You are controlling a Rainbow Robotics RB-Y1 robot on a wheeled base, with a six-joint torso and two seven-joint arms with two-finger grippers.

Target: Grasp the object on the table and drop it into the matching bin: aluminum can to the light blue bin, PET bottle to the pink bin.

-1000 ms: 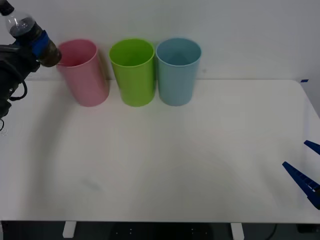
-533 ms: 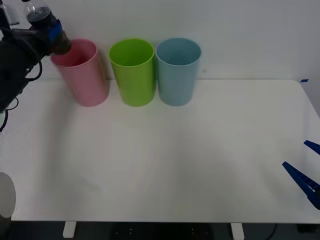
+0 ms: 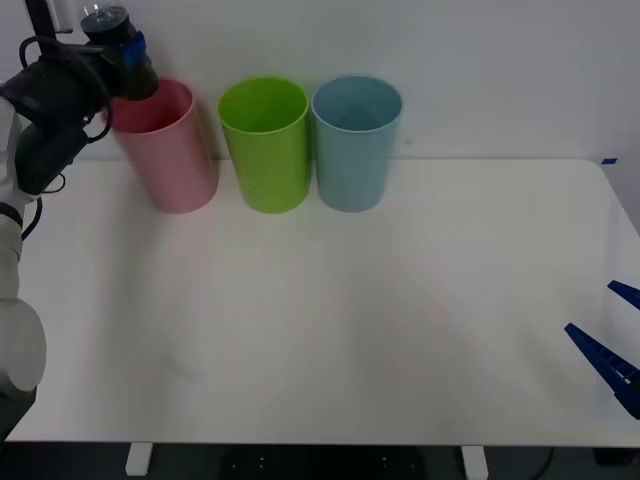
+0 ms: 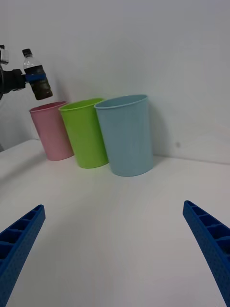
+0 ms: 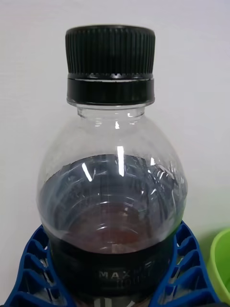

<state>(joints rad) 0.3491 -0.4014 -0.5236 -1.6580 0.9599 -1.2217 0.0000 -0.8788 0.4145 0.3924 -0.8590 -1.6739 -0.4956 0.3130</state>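
PET bottle (image 5: pixel 112 192): clear shoulder, dark body, black cap, pinched in left tool (image 3: pixel 128 62) above pink bin (image 3: pixel 165 150); right tool (image 4: pixel 115 254) spread.

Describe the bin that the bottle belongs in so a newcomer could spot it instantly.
On the white table, three tall cups stand in a row by the back wall. Take the pink bin at the robot's left end, beside the green bin. It alone has the left claw holding the bottle above its rim.
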